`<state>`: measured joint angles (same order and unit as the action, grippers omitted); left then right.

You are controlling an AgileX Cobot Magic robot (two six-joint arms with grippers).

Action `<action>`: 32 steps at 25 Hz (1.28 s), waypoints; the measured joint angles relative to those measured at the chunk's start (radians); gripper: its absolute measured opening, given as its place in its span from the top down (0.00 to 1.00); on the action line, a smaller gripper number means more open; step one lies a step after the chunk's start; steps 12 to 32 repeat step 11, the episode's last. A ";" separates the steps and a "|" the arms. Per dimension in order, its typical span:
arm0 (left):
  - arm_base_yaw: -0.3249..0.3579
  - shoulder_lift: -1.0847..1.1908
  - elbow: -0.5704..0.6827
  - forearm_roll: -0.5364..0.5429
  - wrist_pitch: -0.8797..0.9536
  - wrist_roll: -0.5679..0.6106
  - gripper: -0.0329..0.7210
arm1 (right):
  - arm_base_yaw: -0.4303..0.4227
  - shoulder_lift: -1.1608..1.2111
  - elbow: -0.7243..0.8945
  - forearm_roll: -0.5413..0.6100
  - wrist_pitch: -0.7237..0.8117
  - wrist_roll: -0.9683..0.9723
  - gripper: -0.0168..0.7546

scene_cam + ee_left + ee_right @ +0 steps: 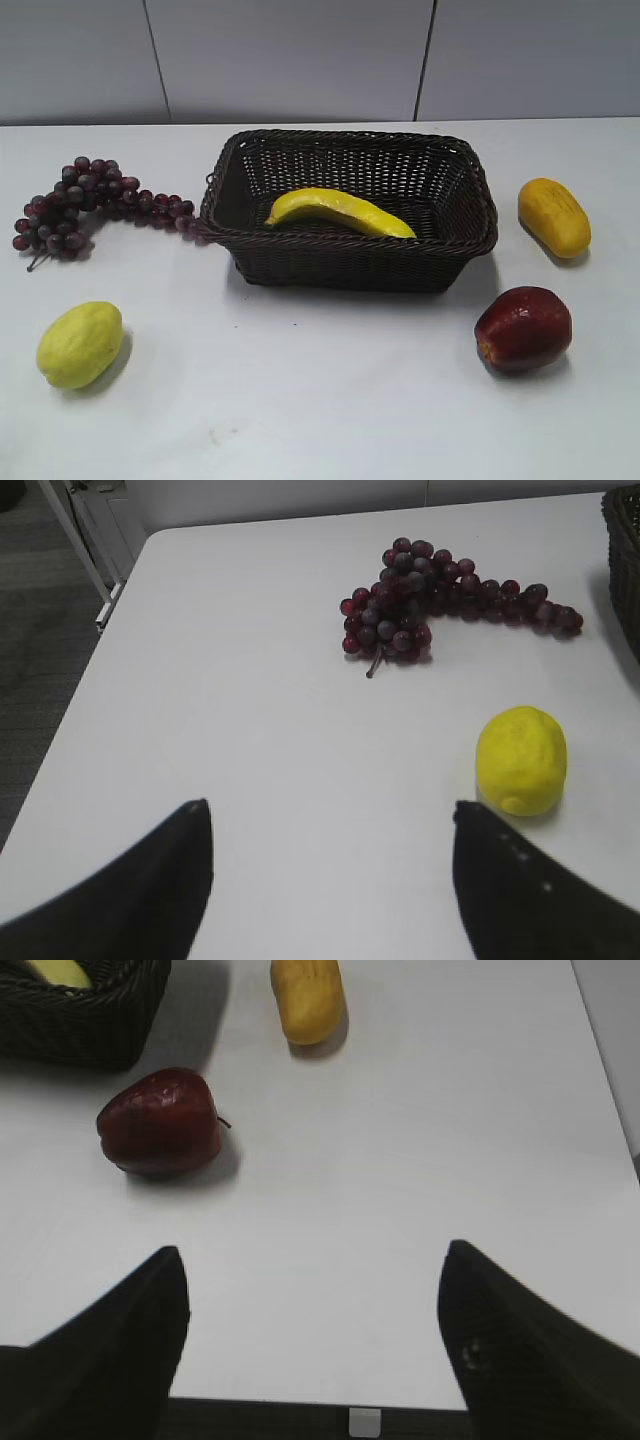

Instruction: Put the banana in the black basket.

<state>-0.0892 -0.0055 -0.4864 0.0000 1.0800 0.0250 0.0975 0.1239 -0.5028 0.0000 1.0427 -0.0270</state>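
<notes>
Surface: plain white tabletop point(320, 400), matte, unmarked.
Room: grey panelled wall point(290, 55) behind; dark floor off the table's left edge in the left wrist view.
Writing: none legible anywhere.
Task thing: long curved bright-yellow banana point(338, 211) lying inside the large dark woven wicker basket point(350, 265), near its front wall.
Long axis: roughly left to right, slanting; left end raised, right end lower toward the basket's right side.
Left claw point(330, 880): black fingers spread wide, empty, above the table near the yellow-green lemon point(521, 759) and the dark red grape bunch point(440, 605).
Right claw point(310, 1350): fingers spread, empty, above bare table; dark red apple point(160, 1122) and stubby orange-yellow oval fruit point(308, 998) beyond.
</notes>
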 joint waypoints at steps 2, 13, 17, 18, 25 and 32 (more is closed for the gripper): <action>0.000 0.000 0.000 0.000 0.000 0.000 0.22 | 0.000 -0.017 0.000 0.000 0.001 0.000 0.21; 0.000 0.000 0.000 0.000 0.000 0.000 0.22 | 0.000 -0.109 0.000 0.000 0.004 0.001 0.21; 0.000 0.000 0.000 0.000 0.000 0.000 0.22 | 0.000 -0.109 0.000 0.000 0.004 0.001 0.21; 0.000 0.000 0.000 0.000 0.000 0.000 0.22 | 0.000 -0.109 0.000 0.000 0.004 0.001 0.21; 0.000 0.000 0.000 0.000 0.000 0.000 0.22 | 0.000 -0.109 0.000 0.000 0.004 0.001 0.21; 0.000 0.000 0.000 0.000 0.000 0.000 0.22 | 0.000 -0.109 0.000 0.000 0.004 0.001 0.21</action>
